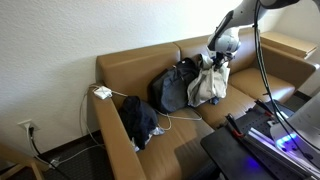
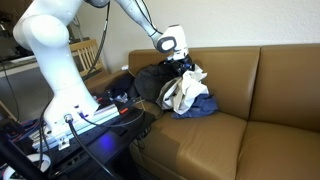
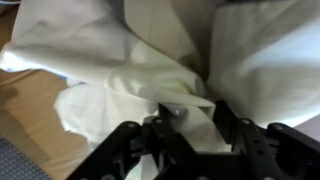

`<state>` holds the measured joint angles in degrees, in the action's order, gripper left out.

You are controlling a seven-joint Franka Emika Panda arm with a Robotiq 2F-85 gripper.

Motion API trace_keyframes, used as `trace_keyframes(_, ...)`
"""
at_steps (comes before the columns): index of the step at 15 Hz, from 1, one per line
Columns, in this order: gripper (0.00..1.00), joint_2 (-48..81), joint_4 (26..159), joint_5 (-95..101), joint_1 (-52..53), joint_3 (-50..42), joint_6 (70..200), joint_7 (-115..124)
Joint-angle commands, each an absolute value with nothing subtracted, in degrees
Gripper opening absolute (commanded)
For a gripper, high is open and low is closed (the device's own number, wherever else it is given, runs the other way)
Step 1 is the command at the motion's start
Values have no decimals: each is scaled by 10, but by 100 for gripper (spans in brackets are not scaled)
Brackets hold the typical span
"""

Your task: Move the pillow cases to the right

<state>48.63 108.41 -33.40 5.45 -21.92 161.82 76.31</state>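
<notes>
A cream-white pillow case (image 1: 208, 86) is bunched at my gripper (image 1: 218, 63) above the brown sofa seat; it also shows in an exterior view (image 2: 184, 92) under the gripper (image 2: 183, 66). In the wrist view the white cloth (image 3: 120, 60) fills the frame and a fold runs between my fingers (image 3: 190, 120), which are half open and opening. A dark blue-grey cloth pile (image 1: 175, 88) lies beside and under the white cloth, and shows in an exterior view (image 2: 200, 106) too.
Another dark garment (image 1: 141, 122) lies on the sofa seat near the armrest. A white charger and cable (image 1: 102, 93) sit on the armrest. The brown sofa (image 2: 270, 90) has bare seat room on one side. Robot base and cabling (image 2: 70, 118) stand in front.
</notes>
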Motion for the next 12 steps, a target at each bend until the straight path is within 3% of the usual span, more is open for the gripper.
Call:
trace_keyframes(1,83,388,1128,-243,86,-228,1656,765)
trace_keyframes(3,97,346,1146,-148,151,-288,1632,797)
trace_keyframes(4,100,320,1155,-104,173,-305,1627,802)
trace_keyframes(12,100,147,1241,149,346,-338,1653,821)
